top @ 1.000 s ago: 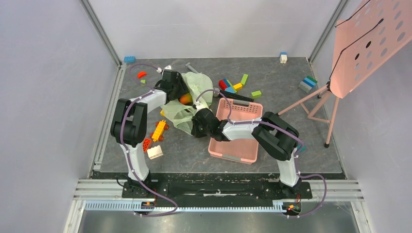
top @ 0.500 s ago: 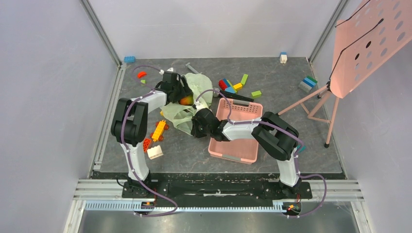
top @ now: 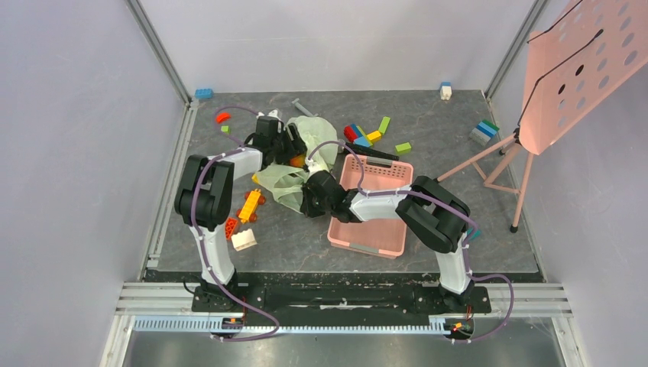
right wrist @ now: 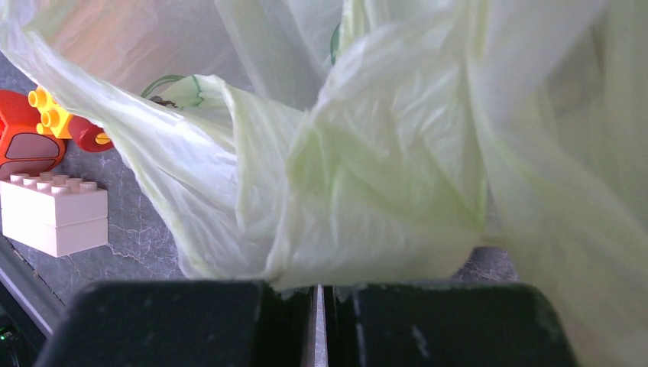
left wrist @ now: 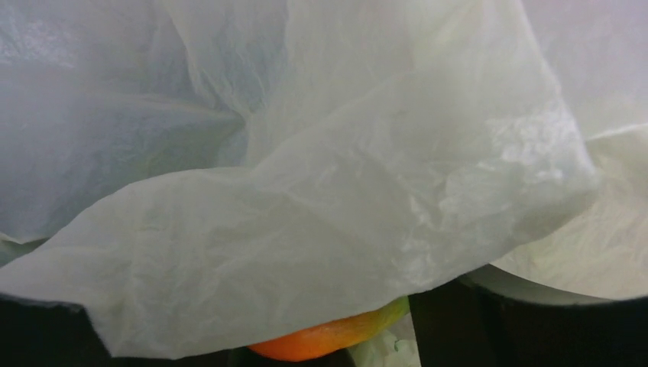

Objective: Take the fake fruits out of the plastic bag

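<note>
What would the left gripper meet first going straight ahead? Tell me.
The bag: its film hangs right in front of the left gripper. The mango peeks out below it, probably next; depth is unclear.

Thin crinkly translucent plastic bag (right wrist: 367,176); smooth glossy mango (left wrist: 328,342).

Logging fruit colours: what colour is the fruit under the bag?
The fruit is orange with a green tip; left wrist view.
</note>
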You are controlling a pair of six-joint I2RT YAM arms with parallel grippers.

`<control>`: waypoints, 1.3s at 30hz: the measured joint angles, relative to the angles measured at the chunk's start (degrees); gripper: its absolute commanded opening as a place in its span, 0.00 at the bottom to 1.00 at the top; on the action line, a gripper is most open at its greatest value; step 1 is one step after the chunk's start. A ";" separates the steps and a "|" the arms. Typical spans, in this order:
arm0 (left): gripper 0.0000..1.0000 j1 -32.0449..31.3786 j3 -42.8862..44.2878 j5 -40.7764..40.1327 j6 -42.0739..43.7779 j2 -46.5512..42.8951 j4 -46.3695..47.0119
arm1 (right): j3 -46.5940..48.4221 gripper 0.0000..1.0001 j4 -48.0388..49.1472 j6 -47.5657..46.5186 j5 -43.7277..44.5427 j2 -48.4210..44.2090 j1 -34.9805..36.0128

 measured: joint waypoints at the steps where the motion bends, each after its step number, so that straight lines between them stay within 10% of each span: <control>1: 0.64 0.00 -0.02 0.48 -0.02 0.09 0.15 | 0.00 0.03 0.00 0.00 0.02 0.00 0.00; 25: 0.59 0.04 -5.60 4.17 -0.09 -15.04 -0.35 | -6.84 0.08 -7.56 -2.08 3.65 -10.84 0.44; 39: 0.64 -0.11 -7.96 5.81 1.33 -16.65 -2.60 | -6.86 0.44 -12.79 -3.91 6.40 -19.65 0.44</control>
